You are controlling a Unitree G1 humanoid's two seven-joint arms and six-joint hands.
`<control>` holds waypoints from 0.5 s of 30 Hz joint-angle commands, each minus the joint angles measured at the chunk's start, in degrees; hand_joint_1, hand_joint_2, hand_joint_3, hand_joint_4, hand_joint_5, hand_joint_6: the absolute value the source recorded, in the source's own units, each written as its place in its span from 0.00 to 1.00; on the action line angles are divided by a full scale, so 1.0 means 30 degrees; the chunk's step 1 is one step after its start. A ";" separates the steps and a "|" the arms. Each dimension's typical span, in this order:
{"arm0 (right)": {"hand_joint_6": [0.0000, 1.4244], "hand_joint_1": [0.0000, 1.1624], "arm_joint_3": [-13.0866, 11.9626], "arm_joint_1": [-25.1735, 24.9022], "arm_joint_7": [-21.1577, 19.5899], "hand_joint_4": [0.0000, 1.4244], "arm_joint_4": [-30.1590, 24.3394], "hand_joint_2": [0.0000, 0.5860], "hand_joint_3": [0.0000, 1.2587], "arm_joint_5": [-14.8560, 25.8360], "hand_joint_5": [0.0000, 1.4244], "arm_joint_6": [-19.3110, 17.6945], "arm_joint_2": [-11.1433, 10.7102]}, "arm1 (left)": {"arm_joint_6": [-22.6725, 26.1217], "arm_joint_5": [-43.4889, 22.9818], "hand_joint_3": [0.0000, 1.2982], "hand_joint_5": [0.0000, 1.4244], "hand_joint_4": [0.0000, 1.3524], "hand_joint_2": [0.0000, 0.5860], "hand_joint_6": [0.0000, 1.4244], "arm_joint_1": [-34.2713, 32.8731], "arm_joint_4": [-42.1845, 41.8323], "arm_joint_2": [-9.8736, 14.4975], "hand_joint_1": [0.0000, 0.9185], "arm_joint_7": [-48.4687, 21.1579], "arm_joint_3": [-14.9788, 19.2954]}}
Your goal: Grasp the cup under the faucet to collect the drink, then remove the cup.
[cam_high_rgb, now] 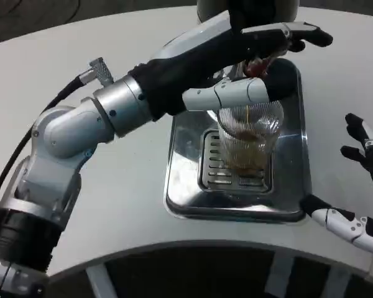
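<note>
One ribbed cup (247,144) stands on the steel drip tray (186,186), left hand (261,59) open above it, right hand (354,186) spread and empty.

The left arm (81,133) is built of rounded silver-grey shells, smooth and faintly glossy, with small blue dots set into the housings near the elbow. Lower down it ends in a ribbed black collar above a bright metal ring. A black cable (25,149) runs along its outer side to a knurled silver connector (101,69) sticking out of the forearm. Past that, the casing turns matt black up to the wrist. The left hand (261,62) has white segments with black tips and pads. The right hand (357,186) shows slim white fingers with black tips and dark joints.
</note>
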 commanded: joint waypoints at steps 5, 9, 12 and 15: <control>0.00 0.63 0.0216 -0.1146 -0.0508 0.01 0.2486 0.36 0.00 0.1360 0.08 -0.2165 -0.0019 | 0.0062 0.0624 0.17 0.10 0.08 0.16 0.06 0.0370 -0.0039 0.0341 0.00 -0.0424 -0.0388; 0.01 0.63 0.0416 -0.1495 -0.0542 0.02 0.3148 0.35 0.01 0.1510 0.08 -0.2605 -0.0063 | 0.0082 0.0586 0.17 0.11 0.08 0.16 0.06 0.0278 -0.0017 0.0402 0.00 -0.0468 -0.0364; 0.01 0.63 0.0603 -0.1872 -0.0573 0.02 0.3646 0.35 0.01 0.1584 0.08 -0.2812 -0.0055 | 0.0039 0.0557 0.18 0.11 0.09 0.16 0.06 0.0189 0.0039 0.0420 0.00 -0.0521 -0.0372; 0.01 0.63 0.0767 -0.2241 -0.0587 0.02 0.4053 0.35 0.01 0.1629 0.08 -0.2950 -0.0085 | 0.0008 0.0542 0.18 0.11 0.09 0.17 0.06 0.0114 0.0089 0.0407 0.00 -0.0553 -0.0397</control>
